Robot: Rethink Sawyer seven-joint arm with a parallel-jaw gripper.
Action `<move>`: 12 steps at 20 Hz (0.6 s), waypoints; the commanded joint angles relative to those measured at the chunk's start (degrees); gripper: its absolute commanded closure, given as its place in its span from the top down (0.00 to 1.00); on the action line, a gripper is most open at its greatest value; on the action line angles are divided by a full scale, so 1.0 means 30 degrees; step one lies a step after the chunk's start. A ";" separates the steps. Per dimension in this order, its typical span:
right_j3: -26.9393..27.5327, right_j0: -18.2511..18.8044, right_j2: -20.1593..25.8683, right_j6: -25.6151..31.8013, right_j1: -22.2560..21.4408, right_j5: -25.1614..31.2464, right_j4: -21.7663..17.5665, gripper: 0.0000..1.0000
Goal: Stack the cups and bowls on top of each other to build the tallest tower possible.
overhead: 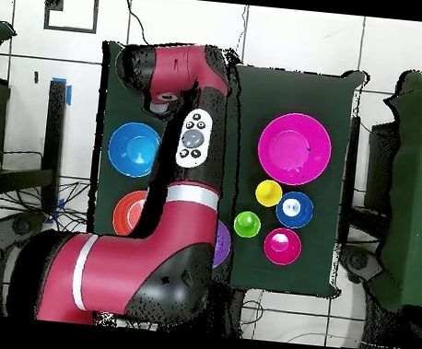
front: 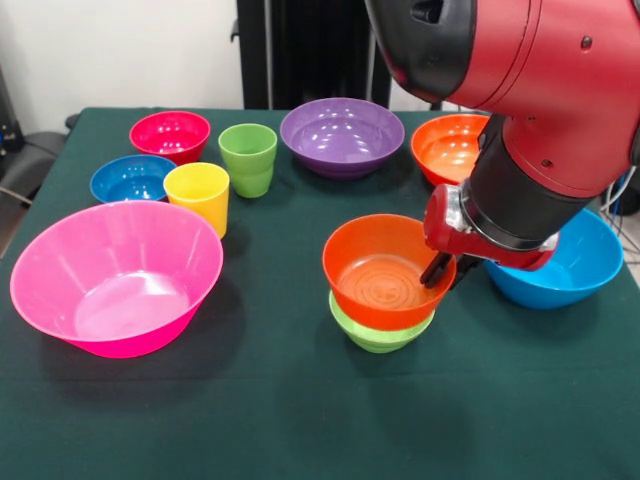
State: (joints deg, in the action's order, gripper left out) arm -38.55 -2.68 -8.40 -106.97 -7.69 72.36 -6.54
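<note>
The gripper [front: 440, 268] reaches into the small orange-red bowl [front: 385, 272] at its rim; whether its fingers are open or closed cannot be told. That bowl is just over the small green bowl [front: 380, 332] on the tabletop [front: 270, 410], beside the large light blue bowl [front: 565, 270].

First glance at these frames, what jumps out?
The red arm fills the upper right of the front view, its gripper dipping inside the rim of the orange-red bowl, which is just over the small green bowl at centre. Next, the big pink bowl at front left. The remaining bowls and two cups stand apart, unstacked.
</note>
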 commanded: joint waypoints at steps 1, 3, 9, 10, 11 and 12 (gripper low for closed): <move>-0.2406 -0.0259 0.1879 0.0647 0.0246 -0.1616 -0.0259 0.00; -0.2477 -0.0258 0.1885 0.0623 0.0274 -0.1780 -0.0266 0.00; -0.2931 -0.0327 0.1801 0.0388 0.0170 -0.2281 -0.0310 0.00; -0.2952 -0.0343 0.1786 0.0395 0.0159 -0.2309 -0.0328 0.00; -0.2996 -0.0358 0.1777 0.0379 0.0157 -0.2372 -0.0341 0.00; -0.3040 -0.0373 0.1769 0.0364 0.0154 -0.2435 -0.0353 0.00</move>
State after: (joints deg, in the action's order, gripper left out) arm -41.45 -2.86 -8.39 -106.97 -7.87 69.15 -6.55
